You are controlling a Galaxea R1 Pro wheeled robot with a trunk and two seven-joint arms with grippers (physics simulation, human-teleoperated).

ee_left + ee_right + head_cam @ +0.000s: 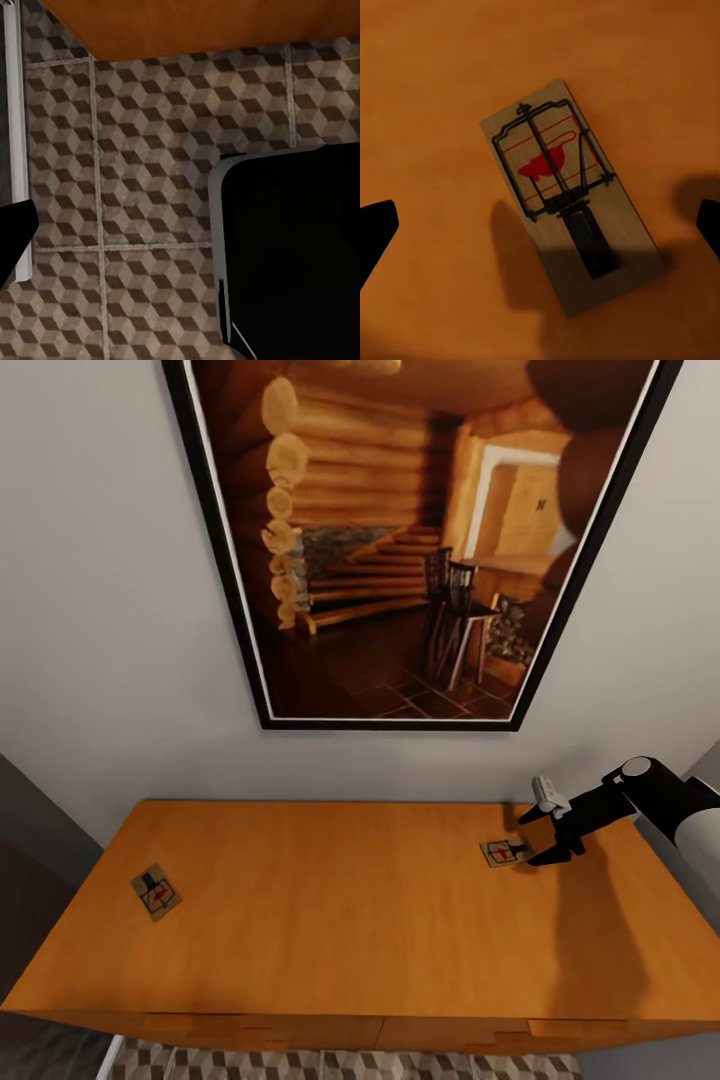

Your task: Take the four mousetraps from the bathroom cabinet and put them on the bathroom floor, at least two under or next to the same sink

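Two mousetraps lie flat on top of the orange-brown cabinet (330,920): one mousetrap (156,891) near its left end, another mousetrap (505,851) near the back right. My right gripper (537,837) hangs open just above the right mousetrap (570,196), a tan board with dark wire and a red spot, with its black fingertips (375,232) spread wide on either side and not touching it. A black fingertip (13,229) of my left gripper hangs low over the cube-patterned bathroom floor (150,172) beside the cabinet edge (202,26).
A large black-framed picture (400,540) of a log cabin interior hangs on the grey wall right behind the cabinet. The robot's dark base (292,255) stands on the tiles near the cabinet front. A pale vertical strip (13,112) runs along the floor's edge.
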